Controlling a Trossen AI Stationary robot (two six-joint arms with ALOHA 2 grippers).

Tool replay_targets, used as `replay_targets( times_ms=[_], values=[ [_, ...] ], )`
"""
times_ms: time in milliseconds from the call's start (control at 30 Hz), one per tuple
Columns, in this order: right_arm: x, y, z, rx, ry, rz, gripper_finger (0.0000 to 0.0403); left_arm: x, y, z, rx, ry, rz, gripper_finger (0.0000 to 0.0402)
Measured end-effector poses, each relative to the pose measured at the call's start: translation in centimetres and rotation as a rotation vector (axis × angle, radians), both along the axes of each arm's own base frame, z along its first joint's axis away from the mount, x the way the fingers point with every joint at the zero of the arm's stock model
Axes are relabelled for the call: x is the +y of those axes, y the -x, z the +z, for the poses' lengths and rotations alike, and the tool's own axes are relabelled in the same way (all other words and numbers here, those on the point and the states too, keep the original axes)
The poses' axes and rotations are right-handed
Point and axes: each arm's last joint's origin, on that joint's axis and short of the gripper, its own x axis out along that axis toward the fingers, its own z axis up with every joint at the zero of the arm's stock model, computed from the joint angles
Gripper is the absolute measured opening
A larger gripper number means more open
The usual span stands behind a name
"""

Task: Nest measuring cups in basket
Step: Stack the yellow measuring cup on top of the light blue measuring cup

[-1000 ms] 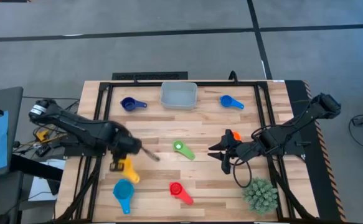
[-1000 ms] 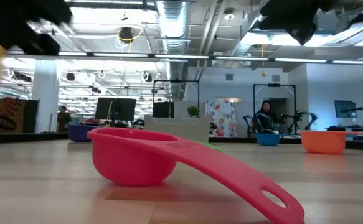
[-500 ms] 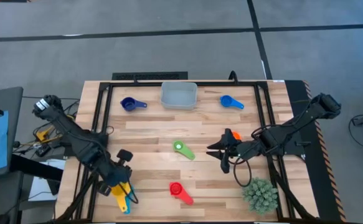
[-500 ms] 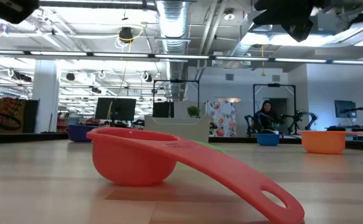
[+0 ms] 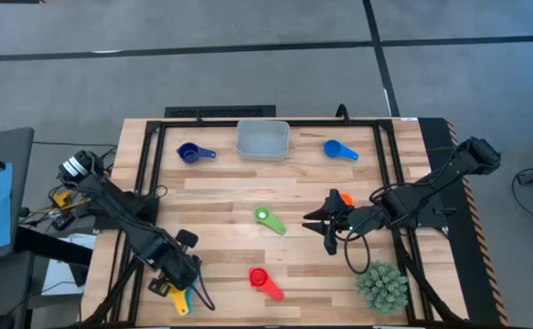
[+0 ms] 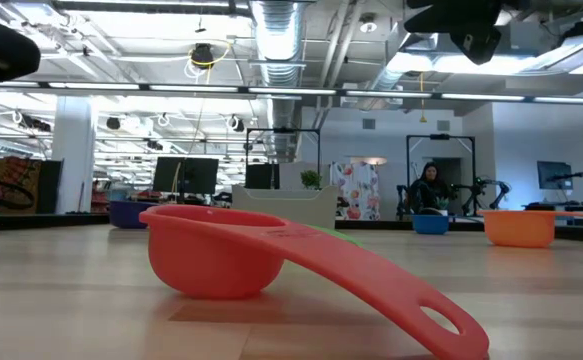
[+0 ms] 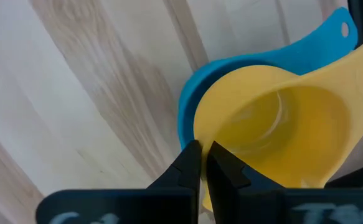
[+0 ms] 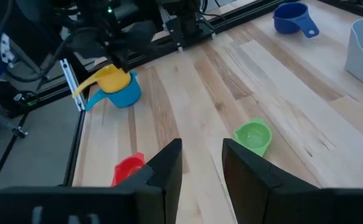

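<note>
Fingers of the left gripper (image 7: pixel 201 163) are pinched narrow on the rim of the yellow cup (image 7: pixel 274 140), which sits nested inside the light blue cup (image 7: pixel 190 102) at the near left corner of the bench (image 5: pixel 220 196); both handles run the same way, out toward the near edge. The red cup (image 5: pixel 259 277) lies near the front middle, its long handle angled toward the near right, and in the low view it fills the foreground with the bowl on the left and the handle sloping down to the right. The green cup (image 5: pixel 264 217) rests at the centre with its handle pointing toward the near right. Along the far side, the dark blue cup (image 5: pixel 188 153) has its handle aimed right toward the basket (image 5: pixel 262 140), which stands at the far middle, and the blue cup (image 5: pixel 333 147) beyond it points its handle right as well. The right gripper (image 5: pixel 316 221) hovers right of centre with its fingers spread apart, just beside the orange cup (image 5: pixel 343 198). A spiky green plant (image 5: pixel 381 287) stands at the near right corner. The bench is pale wooden planks in a black frame; behind it the low view shows an open workshop with ceiling ducts, monitors and a person (image 6: pixel 430 186) in the distance.
</note>
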Motion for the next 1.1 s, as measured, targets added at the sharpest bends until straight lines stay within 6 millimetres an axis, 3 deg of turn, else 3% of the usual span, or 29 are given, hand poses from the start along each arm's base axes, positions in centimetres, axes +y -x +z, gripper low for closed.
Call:
replay_targets(
  times_ms=[533,800,933,1100],
  values=[
    [0.0,0.0,0.0,0.000,-0.001,0.004,0.0158,-0.1,0.0,0.0,0.019,0.024,0.005,0.0047],
    [0.0,0.0,0.0,0.004,0.004,0.004,0.0170,-0.6,-0.5,2.4,-0.024,0.049,-0.018,0.0068],
    [-0.1,0.0,-0.1,0.008,0.006,0.002,0.0173,-0.4,-0.4,3.6,0.012,0.015,0.122,0.0062],
    [0.0,0.0,-0.1,0.011,0.011,0.006,0.0170,-0.4,0.2,3.6,-0.039,-0.069,0.394,0.0042]
  ],
)
